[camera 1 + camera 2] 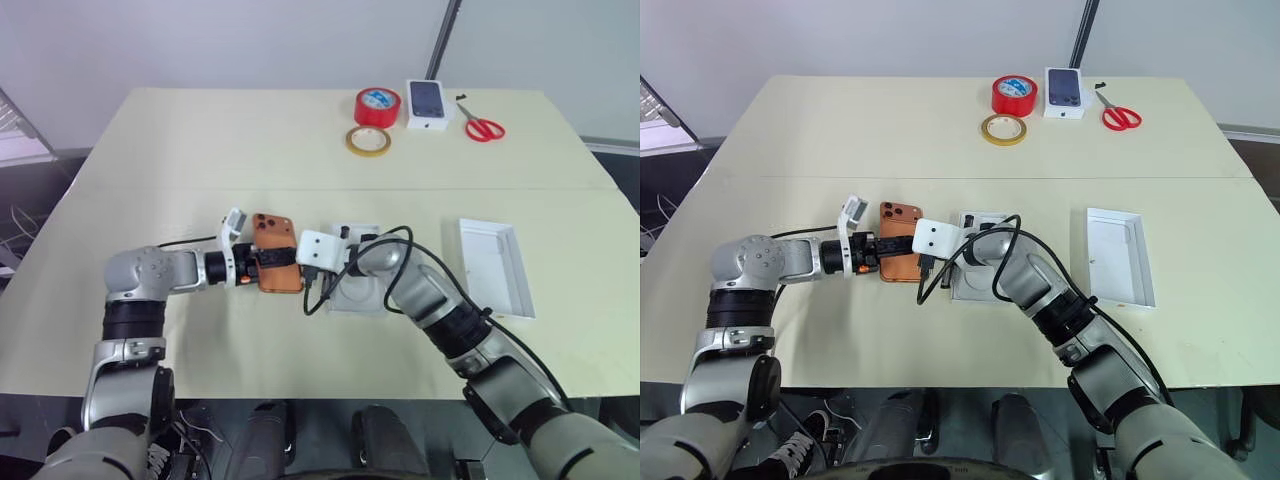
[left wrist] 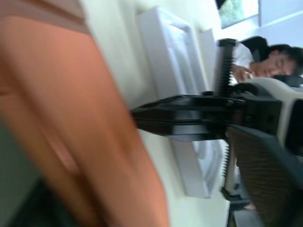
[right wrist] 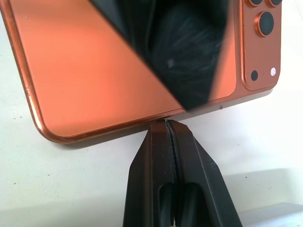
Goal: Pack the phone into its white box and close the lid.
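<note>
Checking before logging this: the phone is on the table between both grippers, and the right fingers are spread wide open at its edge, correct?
Not quite. The right wrist view shows the right gripper with its fingers shut at the edge of the phone. The rest stands.

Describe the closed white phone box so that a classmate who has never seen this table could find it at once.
Look along the far edge of the cream table. There, between a red tape roll and red-handled scissors, stands the closed white box. Unlike the open white tray nearer the robot, it has a phone pictured on top.
</note>
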